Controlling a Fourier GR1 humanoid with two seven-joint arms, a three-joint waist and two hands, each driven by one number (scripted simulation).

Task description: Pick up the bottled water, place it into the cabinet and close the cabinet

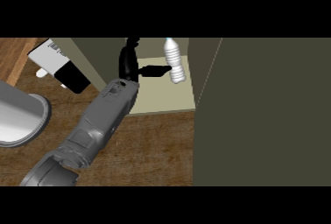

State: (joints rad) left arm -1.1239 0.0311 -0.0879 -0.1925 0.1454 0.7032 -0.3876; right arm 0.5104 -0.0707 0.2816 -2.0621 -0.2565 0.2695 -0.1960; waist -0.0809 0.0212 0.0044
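Near me, my left forearm stretches up over the wooden counter [155, 144]. Left hand [132, 61] inside the cabinet [271, 109], thumb out, fingers straight, touching the bottled water [174, 61] standing on the shelf. Looks light, slick plastic; I'd grip mid-body.

A single head view looks steeply down from above the wooden counter [149, 144]. One grey forearm [97, 127] rises from the lower edge toward the open cabinet [161, 98], whose pale shelf sits in the upper middle. The cabinet's dark door [271, 113] fills the right side, close to the camera. A metal pot [19, 116] is cut off by the left edge.
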